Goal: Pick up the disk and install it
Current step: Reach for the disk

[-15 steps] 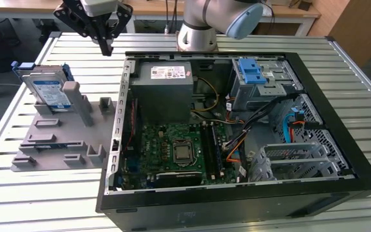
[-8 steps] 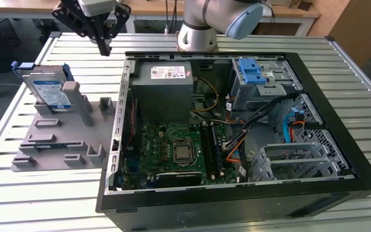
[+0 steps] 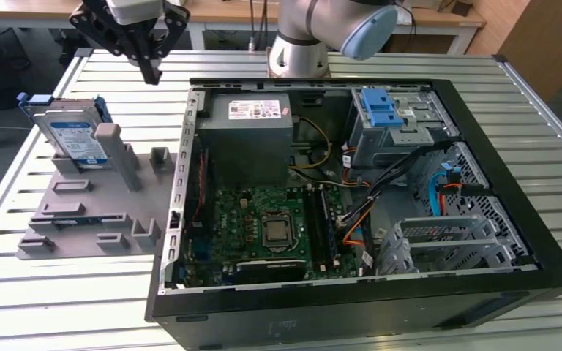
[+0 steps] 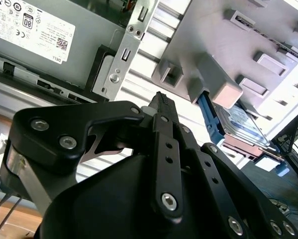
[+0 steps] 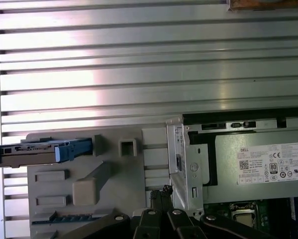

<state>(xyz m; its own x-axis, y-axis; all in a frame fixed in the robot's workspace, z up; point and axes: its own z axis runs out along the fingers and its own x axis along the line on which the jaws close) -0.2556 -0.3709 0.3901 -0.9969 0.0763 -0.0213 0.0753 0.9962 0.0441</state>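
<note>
In the exterior view, the gripper [image 3: 150, 73] hangs above the table with its fingers pressed together, holding nothing. The disk [image 3: 74, 137] stands on edge in the grey holder [image 3: 71, 228], at the exterior view's left of the open computer case [image 3: 359, 311].

In the second wrist view, the disk [image 4: 241, 124] is apart from the closed fingertips.

In the first wrist view, it [image 5: 37, 152] is also well apart from them.

We judge that the approach for picking is in hand. The grasp calls for parted fingers aligned with the disk's edges.

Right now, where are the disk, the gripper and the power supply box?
disk [image 3: 74, 139]: exterior view, on its blue-and-white label.
gripper [image 3: 151, 74]: exterior view, at its tip.
power supply box [image 3: 246, 146]: exterior view, on its bare grey face.
</note>
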